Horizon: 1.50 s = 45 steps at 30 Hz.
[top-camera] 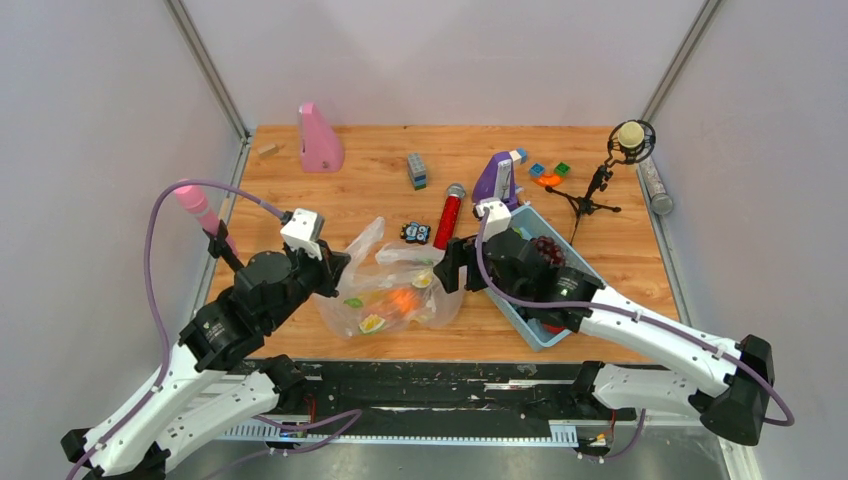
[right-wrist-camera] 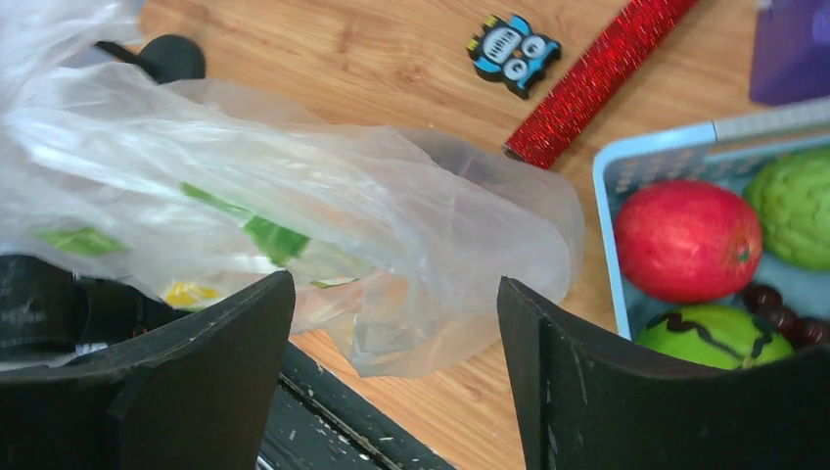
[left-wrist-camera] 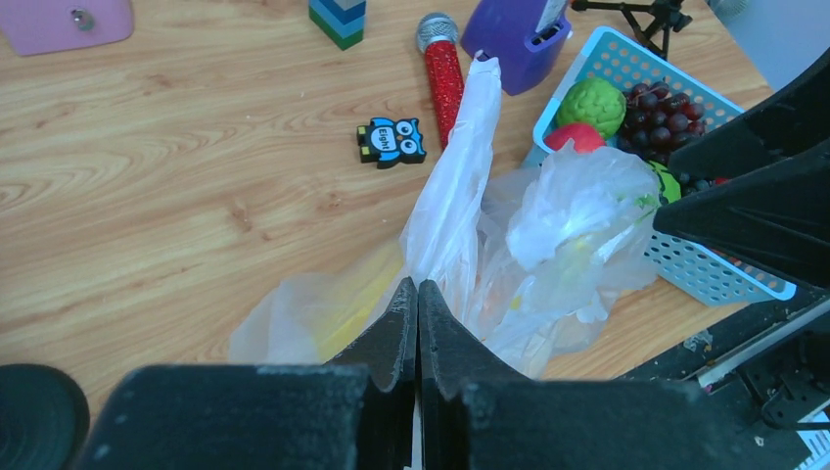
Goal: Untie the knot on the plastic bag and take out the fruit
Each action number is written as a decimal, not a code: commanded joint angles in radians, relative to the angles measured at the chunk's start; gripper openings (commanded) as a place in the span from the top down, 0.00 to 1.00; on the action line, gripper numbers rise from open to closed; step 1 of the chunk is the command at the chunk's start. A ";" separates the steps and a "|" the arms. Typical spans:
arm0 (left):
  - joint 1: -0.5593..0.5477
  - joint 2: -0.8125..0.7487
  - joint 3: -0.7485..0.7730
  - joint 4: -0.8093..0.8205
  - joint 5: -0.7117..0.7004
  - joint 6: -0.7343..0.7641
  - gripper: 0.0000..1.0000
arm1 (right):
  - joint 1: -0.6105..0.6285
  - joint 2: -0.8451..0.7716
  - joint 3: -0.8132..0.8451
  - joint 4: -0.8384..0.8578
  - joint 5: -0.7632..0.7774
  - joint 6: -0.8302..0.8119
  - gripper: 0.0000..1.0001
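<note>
Right now your left claw (left-wrist-camera: 418, 286) is pressed together on a fold of the thin, see-through, leaf-printed plastic bag (top-camera: 430, 308). Film is squeezed between its fingers, and a long strip of it runs from their tips toward the light blue plastic basket (top-camera: 532, 337). The bag lies crumpled on the wooden tabletop (top-camera: 350, 160) just left of that basket. Whether its right bulge touches the basket's wall you cannot tell.

Your right claw (right-wrist-camera: 396, 282) stands wide apart and grips nothing. It hangs at the basket's left corner, with the bag's bulge just ahead of the gap between its fingers.

Inside the bag, on the side away from the basket, you can make out a small orange piece (top-camera: 402, 299) and a small yellow piece (top-camera: 372, 323); both are blurred by the film. You cannot pick out the knot in the crinkled plastic.

In the basket sit a round red apple (right-wrist-camera: 687, 240), a bumpy green fruit (right-wrist-camera: 798, 206) and a bunch of dark purple grapes (left-wrist-camera: 661, 108). Beyond the basket's left corner lie a red glitter toy microphone (left-wrist-camera: 445, 78) and, further left, a small blue owl-shaped tile (left-wrist-camera: 391, 142).
</note>
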 commanded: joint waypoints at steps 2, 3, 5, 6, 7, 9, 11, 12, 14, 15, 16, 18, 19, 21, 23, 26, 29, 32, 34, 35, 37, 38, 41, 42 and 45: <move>-0.001 -0.001 0.018 0.062 0.031 0.021 1.00 | -0.002 -0.040 0.059 0.119 -0.163 -0.284 0.21; -0.001 -0.002 0.015 0.064 0.031 0.023 1.00 | -0.001 -0.030 0.071 0.120 -0.187 -0.322 0.21; -0.001 -0.004 0.016 0.062 0.032 0.026 1.00 | -0.002 -0.009 0.102 0.118 -0.250 -0.397 0.21; -0.001 -0.004 0.019 0.060 0.031 0.026 1.00 | -0.002 0.002 0.109 0.118 -0.301 -0.439 0.21; -0.001 -0.004 0.020 0.057 0.031 0.026 1.00 | -0.001 0.016 0.115 0.123 -0.341 -0.483 0.21; -0.001 -0.005 0.021 0.056 0.030 0.027 1.00 | 0.010 0.043 0.132 0.135 -0.357 -0.566 0.21; -0.001 -0.005 0.022 0.056 0.028 0.029 1.00 | 0.017 0.075 0.153 0.146 -0.369 -0.629 0.21; -0.001 -0.005 0.021 0.058 0.026 0.030 1.00 | 0.019 0.093 0.168 0.148 -0.374 -0.651 0.21; -0.001 -0.004 0.019 0.062 0.028 0.032 1.00 | 0.023 0.128 0.195 0.148 -0.383 -0.690 0.22; -0.001 -0.003 0.019 0.065 0.028 0.032 1.00 | 0.024 0.144 0.206 0.148 -0.386 -0.703 0.23; -0.001 -0.003 0.020 0.065 0.031 0.032 1.00 | 0.024 0.160 0.217 0.148 -0.389 -0.715 0.24; -0.001 -0.004 0.019 0.067 0.034 0.032 1.00 | 0.024 0.192 0.237 0.149 -0.385 -0.735 0.25; -0.002 -0.005 0.018 0.067 0.035 0.034 1.00 | 0.024 0.209 0.246 0.151 -0.382 -0.743 0.27; -0.001 -0.005 0.016 0.069 0.038 0.036 1.00 | 0.024 0.236 0.263 0.155 -0.370 -0.751 0.33; -0.001 -0.005 0.013 0.072 0.040 0.037 1.00 | 0.024 0.263 0.276 0.155 -0.349 -0.751 0.44; -0.001 -0.008 0.016 0.066 0.034 0.036 1.00 | 0.024 0.275 0.274 0.166 -0.310 -0.729 0.61; -0.001 -0.021 0.017 0.064 0.020 0.038 1.00 | 0.023 0.277 0.257 0.183 -0.295 -0.699 0.77; -0.001 -0.024 0.019 0.061 0.011 0.049 0.99 | 0.023 0.274 0.243 0.191 -0.235 -0.641 1.00; -0.001 -0.023 0.025 0.058 0.007 0.055 0.90 | 0.023 0.264 0.237 0.196 -0.209 -0.597 1.00; -0.001 -0.022 0.030 0.056 0.008 0.058 0.86 | 0.022 0.257 0.235 0.199 -0.202 -0.576 1.00; -0.001 -0.021 0.036 0.057 0.015 0.073 0.64 | 0.022 0.240 0.230 0.209 -0.211 -0.549 1.00; -0.001 -0.020 0.039 0.057 0.020 0.088 0.54 | 0.022 0.233 0.227 0.216 -0.226 -0.543 1.00; -0.001 -0.009 0.059 0.059 0.038 0.120 0.38 | 0.023 0.216 0.216 0.232 -0.266 -0.540 1.00; -0.001 -0.001 0.064 0.060 0.050 0.139 0.32 | 0.023 0.213 0.213 0.234 -0.267 -0.541 1.00; -0.001 0.036 0.101 0.054 0.077 0.174 0.22 | 0.023 0.204 0.206 0.244 -0.267 -0.541 1.00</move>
